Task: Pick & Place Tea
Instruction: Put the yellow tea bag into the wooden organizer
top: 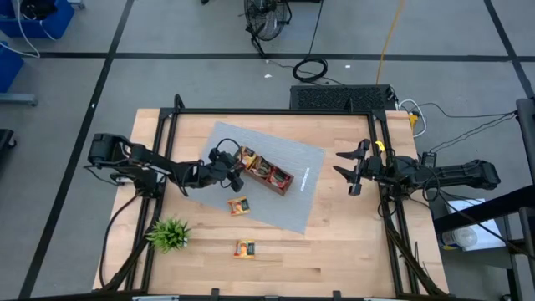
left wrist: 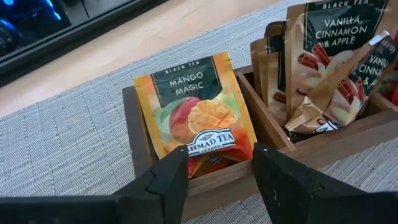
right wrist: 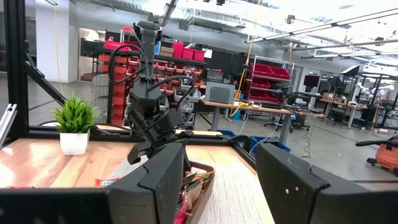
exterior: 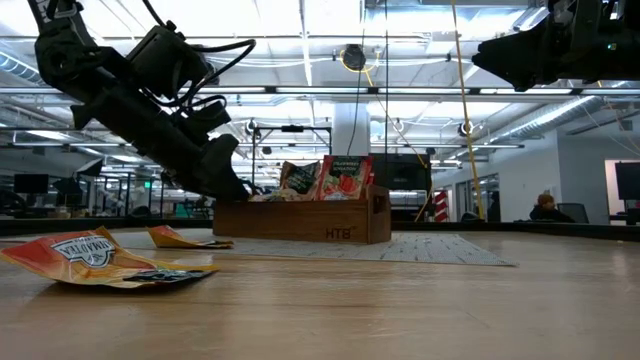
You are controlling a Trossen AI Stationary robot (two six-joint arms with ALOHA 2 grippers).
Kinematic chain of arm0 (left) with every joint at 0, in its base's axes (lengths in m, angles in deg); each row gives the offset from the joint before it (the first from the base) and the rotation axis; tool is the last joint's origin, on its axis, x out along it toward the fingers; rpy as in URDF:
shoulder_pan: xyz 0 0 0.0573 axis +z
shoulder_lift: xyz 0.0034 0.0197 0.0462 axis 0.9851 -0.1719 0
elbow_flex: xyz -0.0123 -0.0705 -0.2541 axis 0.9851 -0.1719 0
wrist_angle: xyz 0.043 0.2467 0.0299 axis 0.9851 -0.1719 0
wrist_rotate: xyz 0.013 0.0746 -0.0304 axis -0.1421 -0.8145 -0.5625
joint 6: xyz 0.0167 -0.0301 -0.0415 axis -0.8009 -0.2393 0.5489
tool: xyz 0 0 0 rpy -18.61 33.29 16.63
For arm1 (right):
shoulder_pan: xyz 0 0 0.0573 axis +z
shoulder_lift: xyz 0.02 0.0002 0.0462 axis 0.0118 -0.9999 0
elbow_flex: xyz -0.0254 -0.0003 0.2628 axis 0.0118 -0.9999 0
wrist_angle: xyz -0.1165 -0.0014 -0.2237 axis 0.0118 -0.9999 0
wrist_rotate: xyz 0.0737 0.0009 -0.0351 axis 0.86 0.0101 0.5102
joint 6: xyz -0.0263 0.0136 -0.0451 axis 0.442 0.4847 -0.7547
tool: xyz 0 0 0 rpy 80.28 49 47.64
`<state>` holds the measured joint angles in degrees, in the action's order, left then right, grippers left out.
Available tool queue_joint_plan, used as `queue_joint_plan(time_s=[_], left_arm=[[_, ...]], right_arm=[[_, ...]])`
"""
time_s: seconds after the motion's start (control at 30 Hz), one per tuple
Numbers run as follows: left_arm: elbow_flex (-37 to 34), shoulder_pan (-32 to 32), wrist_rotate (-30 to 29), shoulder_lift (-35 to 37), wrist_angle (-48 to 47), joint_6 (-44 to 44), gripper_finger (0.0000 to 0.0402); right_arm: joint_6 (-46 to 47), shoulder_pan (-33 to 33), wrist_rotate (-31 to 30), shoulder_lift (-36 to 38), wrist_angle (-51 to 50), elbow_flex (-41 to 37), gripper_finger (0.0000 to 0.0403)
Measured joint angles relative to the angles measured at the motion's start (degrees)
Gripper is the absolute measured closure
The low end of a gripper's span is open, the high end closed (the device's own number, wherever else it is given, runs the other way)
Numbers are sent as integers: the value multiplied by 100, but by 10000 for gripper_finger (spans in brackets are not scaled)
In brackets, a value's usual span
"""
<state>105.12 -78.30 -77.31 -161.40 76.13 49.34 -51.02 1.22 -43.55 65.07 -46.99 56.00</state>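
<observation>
A brown wooden tray (top: 280,180) stands on a grey mat (top: 294,152) and holds several tea sachets. An orange mango sachet (left wrist: 193,106) stands in the tray's end compartment, leaning back against its wall. Pale vanilla sachets (left wrist: 329,56) fill the compartment beside it. My left gripper (left wrist: 221,152) is open at that end of the tray (top: 236,173), one finger on either side of the orange sachet's lower edge and clear of it. Two loose sachets lie flat, one on the mat (top: 238,205) and one on the bare wood (top: 244,248). My right gripper (top: 347,170) hangs open at the table's right.
A small green plant (top: 170,234) stands near the table's front left. A black frame (top: 276,111) runs along the table's far side and down both sides. Bare wood lies between the tray and my right arm.
</observation>
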Motion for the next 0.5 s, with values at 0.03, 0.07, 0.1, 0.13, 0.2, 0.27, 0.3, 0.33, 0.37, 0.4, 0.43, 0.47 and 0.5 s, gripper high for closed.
queue_joint_plan(time_s=[0.03, 0.07, 0.1, 0.13, 0.2, 0.27, 0.3, 0.33, 0.37, 0.4, 0.43, 0.47, 0.5], left_arm=[[0, 0, 2, 0, 0, -18, 221], [0, 0, 2, 10, 6, -59, 221], [0, -2, 21, 63, -11, -117, 220], [-2, -3, 64, 127, -47, -174, 218], [-2, -10, 126, 229, -8, -280, 214], [-4, -7, 122, 446, -48, -419, 210], [-4, 0, 79, 550, -5, -481, 209], [-2, 31, 63, 627, 21, -498, 209], [7, 75, 87, 683, -15, -502, 210], [36, 127, 163, 752, -178, -512, 214], [111, 198, 319, 828, -444, -511, 220], [264, 278, 522, 879, -800, -492, 230], [482, 367, 735, 900, -1239, -434, 245]], right_arm=[[0, -2, 0, -1, 0, 0, 218], [0, 0, 0, -1, 0, 0, 218], [0, -2, 1, -1, 0, 0, 218], [0, -2, 0, -1, 0, 0, 218], [0, -2, 2, -1, 2, 0, 218], [0, -2, 0, -1, 0, 0, 218], [0, -2, 2, -1, 0, 0, 218], [0, -2, 0, -1, 0, 0, 218], [0, -1, 0, -1, 0, 0, 218], [0, -1, 0, -1, 0, 0, 218], [0, -2, 1, 0, 0, 0, 218], [0, -2, 0, -1, 0, 0, 218], [0, -2, 1, -1, 0, 0, 218]])
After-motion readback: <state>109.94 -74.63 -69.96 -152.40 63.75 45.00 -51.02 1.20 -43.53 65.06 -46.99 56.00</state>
